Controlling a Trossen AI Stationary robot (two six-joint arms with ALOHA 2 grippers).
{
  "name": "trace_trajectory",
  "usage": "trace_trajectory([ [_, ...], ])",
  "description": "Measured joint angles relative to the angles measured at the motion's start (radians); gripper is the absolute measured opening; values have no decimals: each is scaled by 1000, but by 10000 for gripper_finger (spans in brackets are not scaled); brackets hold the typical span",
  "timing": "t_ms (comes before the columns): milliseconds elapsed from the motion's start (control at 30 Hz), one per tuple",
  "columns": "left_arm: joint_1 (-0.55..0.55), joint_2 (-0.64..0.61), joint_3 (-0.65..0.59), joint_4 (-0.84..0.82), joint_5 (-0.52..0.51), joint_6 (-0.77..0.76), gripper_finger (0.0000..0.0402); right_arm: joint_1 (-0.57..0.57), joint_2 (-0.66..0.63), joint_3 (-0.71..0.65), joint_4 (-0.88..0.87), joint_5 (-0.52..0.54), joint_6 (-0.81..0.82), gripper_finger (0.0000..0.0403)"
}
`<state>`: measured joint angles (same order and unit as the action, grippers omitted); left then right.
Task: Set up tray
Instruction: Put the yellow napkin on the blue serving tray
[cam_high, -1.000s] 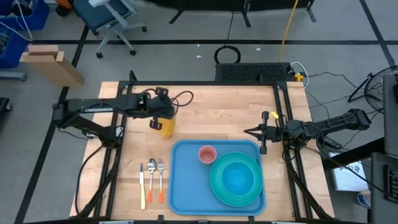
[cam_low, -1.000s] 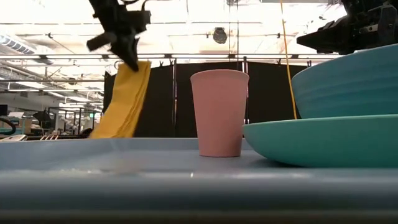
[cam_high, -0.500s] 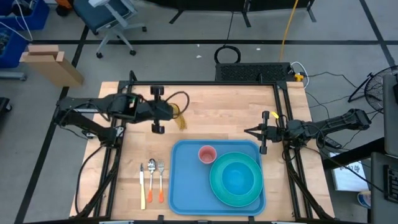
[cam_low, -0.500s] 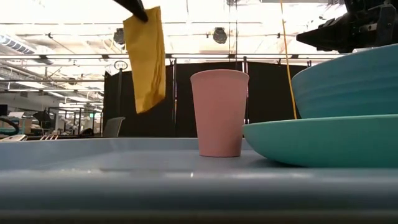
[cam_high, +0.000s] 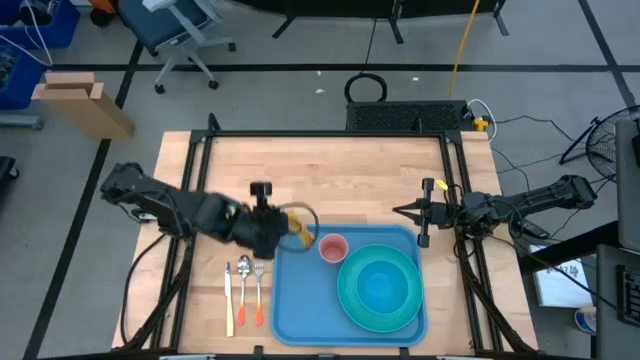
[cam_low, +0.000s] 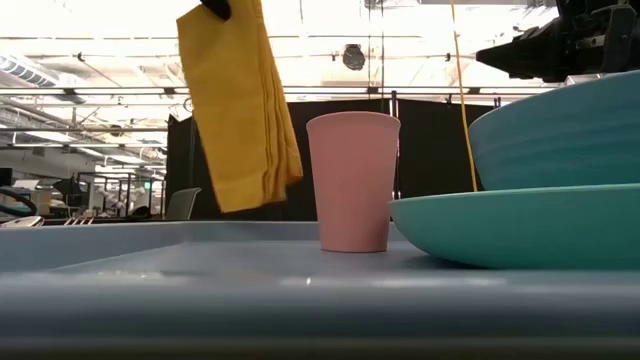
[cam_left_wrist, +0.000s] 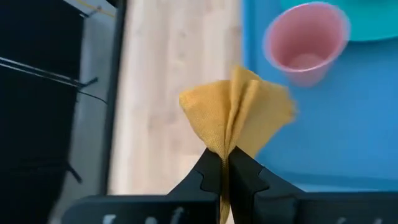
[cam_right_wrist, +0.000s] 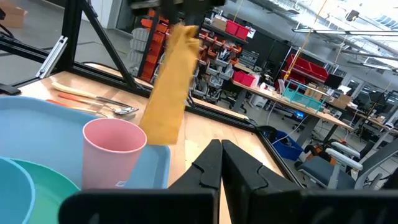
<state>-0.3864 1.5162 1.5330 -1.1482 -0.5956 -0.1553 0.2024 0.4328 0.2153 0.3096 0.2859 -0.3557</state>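
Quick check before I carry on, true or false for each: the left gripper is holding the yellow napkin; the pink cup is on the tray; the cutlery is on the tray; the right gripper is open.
1. The left gripper holds the yellow napkin. True.
2. The pink cup stands on the tray. True.
3. The cutlery lies on the tray. False: it lies on the table beside the tray.
4. The right gripper is open. False: it is shut and empty.

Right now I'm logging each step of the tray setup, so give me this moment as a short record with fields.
held item: yellow napkin, hanging clear of the surface
holder: left gripper, shut on it, at the tray's left far corner
on tray: pink cup, teal bowl on a teal plate
beside tray: cutlery on the table
right gripper: shut, idle at the table's right edge
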Motion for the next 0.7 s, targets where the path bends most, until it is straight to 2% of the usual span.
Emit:
trace_trajectory([
  [133, -93, 44, 42, -70, 15, -195, 5, 0, 0, 0, 0, 0, 2, 0],
  [267, -180, 127, 172, -178, 42, -336, 5, 0, 0, 0, 0, -1, 3, 0],
  [367, -215, 206, 317, -209, 120, -423, 5, 0, 0, 0, 0, -2, 4, 0],
  [533, -261, 373, 535, -211, 248, -464, 5, 0, 0, 0, 0, -3, 26, 0],
  [700, -285, 507, 679, -213, 354, -554, 5, 0, 0, 0, 0, -3, 43, 0],
])
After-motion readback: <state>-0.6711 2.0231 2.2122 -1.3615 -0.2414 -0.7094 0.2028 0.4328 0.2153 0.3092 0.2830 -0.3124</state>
